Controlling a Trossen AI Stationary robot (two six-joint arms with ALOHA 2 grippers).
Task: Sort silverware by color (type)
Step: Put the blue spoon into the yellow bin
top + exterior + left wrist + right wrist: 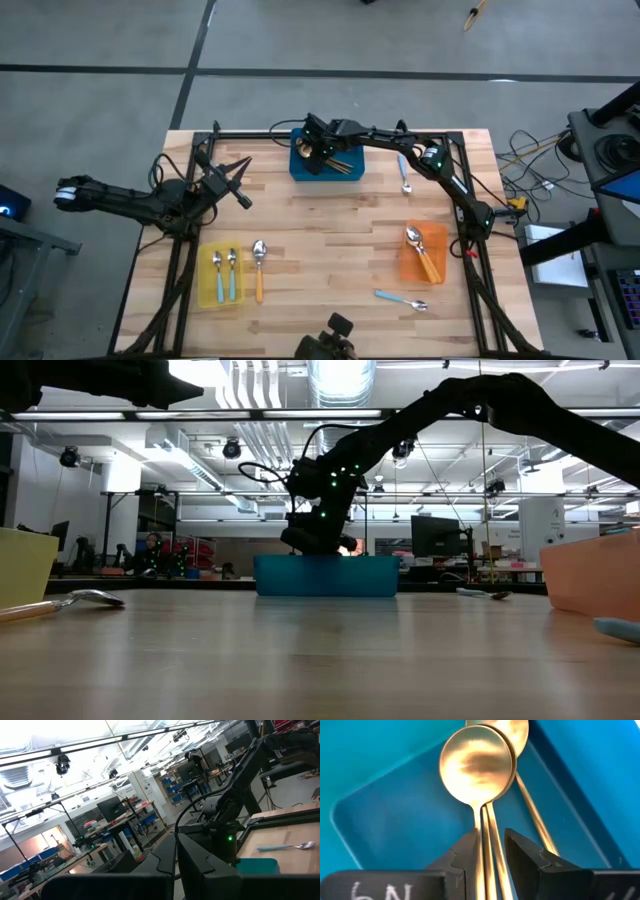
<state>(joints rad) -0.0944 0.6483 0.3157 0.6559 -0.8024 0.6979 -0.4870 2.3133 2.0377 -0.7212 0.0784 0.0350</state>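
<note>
While hanging low over the blue bin, the right gripper is standing partly open, its fingers flanking the thin handles of the gold spoons lying in the bin just below; whether they are touching the handles is unclear. Another gold spoon is lying just beyond these. Well apart from this gripper, blue-handled and orange-handled spoons are lying on the tabletop and in the yellow bin and orange bin. Off to the side, the left gripper is hovering closed and empty.
</note>
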